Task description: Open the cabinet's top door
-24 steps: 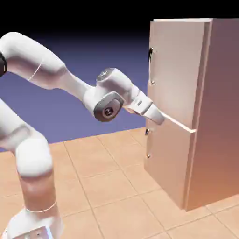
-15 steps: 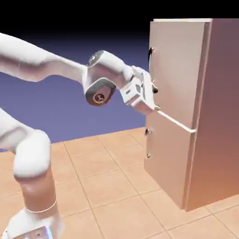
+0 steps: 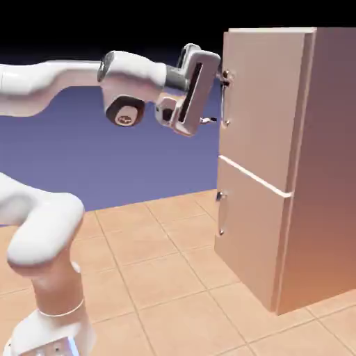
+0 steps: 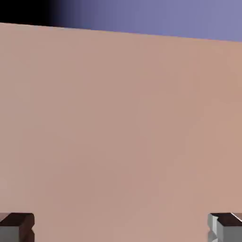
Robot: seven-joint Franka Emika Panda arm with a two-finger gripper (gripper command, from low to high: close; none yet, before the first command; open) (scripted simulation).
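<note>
Cabinet [image 3: 327, 167] is standing upright on the tiled floor [image 3: 160, 271], toward the exterior view's right. Its top door [image 3: 264, 104] is sitting flush in the front, above the lower door [image 3: 250, 236], with a pale seam [image 3: 254, 174] running between the two; the top door is appearing closed. A slim vertical bar handle [image 3: 223, 104] is running along the top door, near the edge lying farthest from the cabinet's visible side panel. A shorter handle [image 3: 220, 212] is showing on the lower door near the same edge. White Franka arm [image 3: 135, 73] is reaching toward the cabinet from the exterior view's left, its hand [image 3: 197, 90] tilting in front of the cabinet, level with the top door's handle. Pincer [image 3: 217, 99] is standing spread wide, one fingertip lying above the other in the exterior view, both close to the bar; contact with it is not resolving clearly. Hand view: the two grey fingertips [image 4: 16, 227] are showing well apart at the bottom corners, holding nothing between them, while a plain pinkish-tan cabinet surface is filling most of the frame beyond. Blue-violet backdrop [image 4: 165, 16] is showing past that cabinet surface's edge, darkening to black at one corner.
</note>
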